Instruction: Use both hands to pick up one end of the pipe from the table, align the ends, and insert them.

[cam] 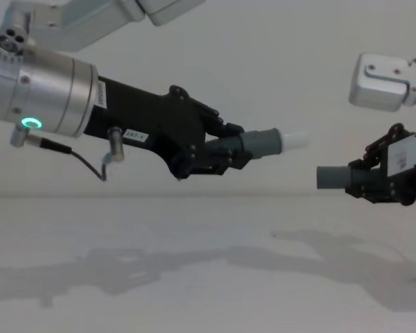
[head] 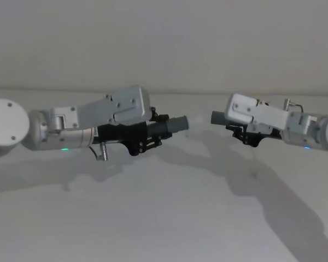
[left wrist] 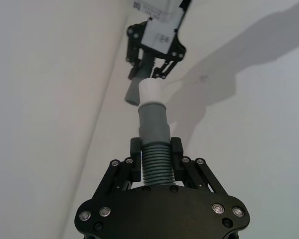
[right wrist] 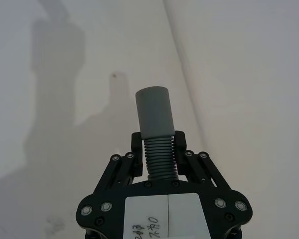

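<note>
Both pieces of the pipe are held in the air above the white table (head: pixel 164 218). My left gripper (head: pixel 153 134) (cam: pixel 222 152) (left wrist: pixel 156 149) is shut on the ribbed body of one piece (left wrist: pixel 154 167). That piece's grey cuff (cam: pixel 263 143) ends in a narrower white tip (cam: pixel 295 139) (left wrist: pixel 150 89) pointing right. My right gripper (head: pixel 243 134) (cam: pixel 374 180) (right wrist: pixel 158 144) is shut on the other ribbed piece (right wrist: pixel 159 159), whose grey socket cuff (right wrist: pixel 153 112) (cam: pixel 331 177) (head: pixel 217 117) points left. The two ends face each other with a gap between them. In the chest view the white tip sits a little higher than the socket.
A pale wall rises behind the table's far edge (head: pixel 164 90). The arms cast shadows (head: pixel 251 180) on the tabletop. A small dark speck (right wrist: pixel 114 75) marks the surface. My left arm's white round joint (head: pixel 5 128) is at the left edge.
</note>
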